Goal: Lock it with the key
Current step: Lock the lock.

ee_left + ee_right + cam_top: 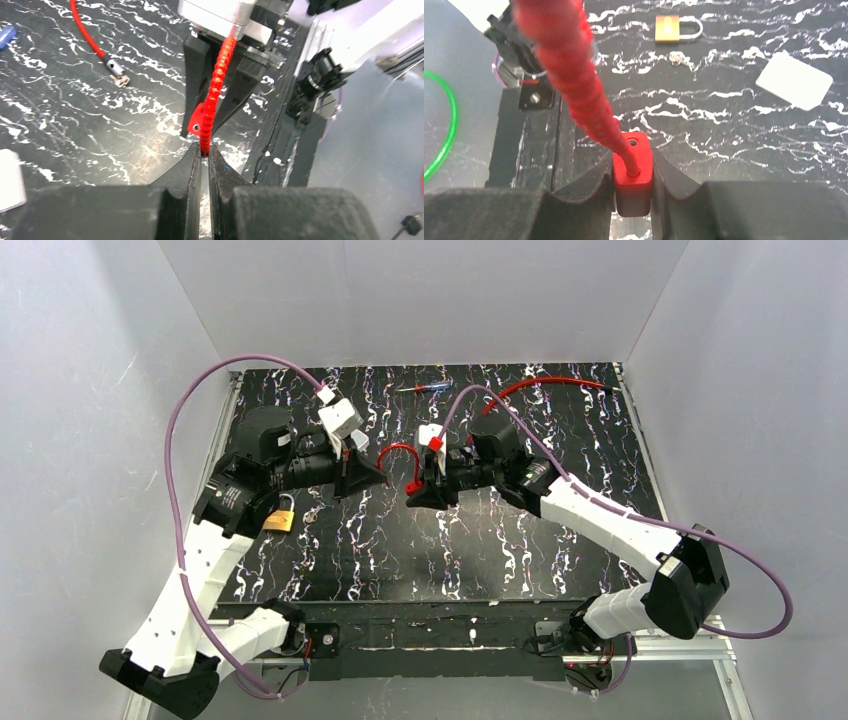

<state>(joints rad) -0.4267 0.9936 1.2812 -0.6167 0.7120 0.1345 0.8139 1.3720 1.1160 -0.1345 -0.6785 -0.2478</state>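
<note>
A red cable lock hangs between my two grippers above the table's middle. My right gripper (413,495) (633,172) is shut on its red block body (634,185), which has an empty hole beside the seated cable. The ribbed red cable (395,450) (574,75) arcs over to my left gripper (383,478) (204,152), which is shut on the cable's free end (217,80). A brass padlock (279,522) (667,28) lies on the table by the left arm. A small silvery thing (679,59), perhaps the key, lies next to it.
A white card (794,80) (10,180) lies flat on the black marbled table. A second red cable with a metal tip (550,383) (115,70) and a blue-handled screwdriver (425,387) lie at the back. White walls enclose three sides.
</note>
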